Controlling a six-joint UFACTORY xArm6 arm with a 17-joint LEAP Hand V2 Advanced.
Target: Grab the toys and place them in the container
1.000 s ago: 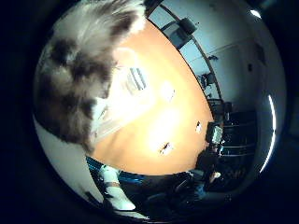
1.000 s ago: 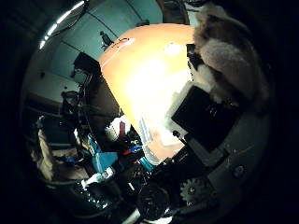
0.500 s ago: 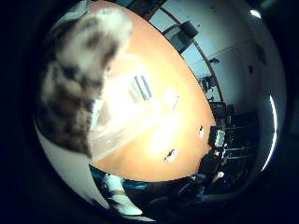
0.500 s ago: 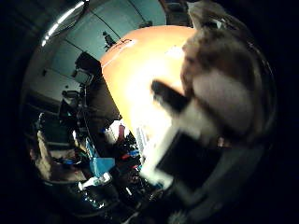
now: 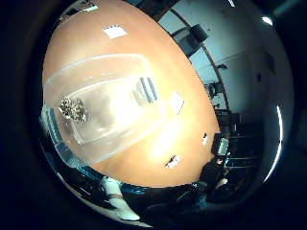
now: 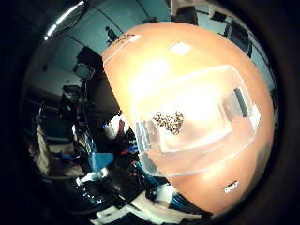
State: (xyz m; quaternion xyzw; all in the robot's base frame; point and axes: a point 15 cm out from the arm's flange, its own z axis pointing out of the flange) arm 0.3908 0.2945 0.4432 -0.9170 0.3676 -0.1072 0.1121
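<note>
A mottled brown and white plush toy (image 5: pixel 72 108) lies inside a clear plastic container (image 5: pixel 125 72) that stands on the orange wooden table (image 5: pixel 182 134). In the right thumb side palm view the same toy (image 6: pixel 169 121) sits small on the floor of the container (image 6: pixel 230 94). I see no other toy on the table.
White cards lie on the table beside the container (image 5: pixel 177 102) and farther off (image 5: pixel 115 32). A small item sits near the table edge (image 5: pixel 171 161). Dark chairs (image 5: pixel 192 31) and cluttered shelves (image 6: pixel 94 141) stand around the table.
The plush toy was large and close against the palm. Now it lies small in the container below, and the container fills the middle of each view.
</note>
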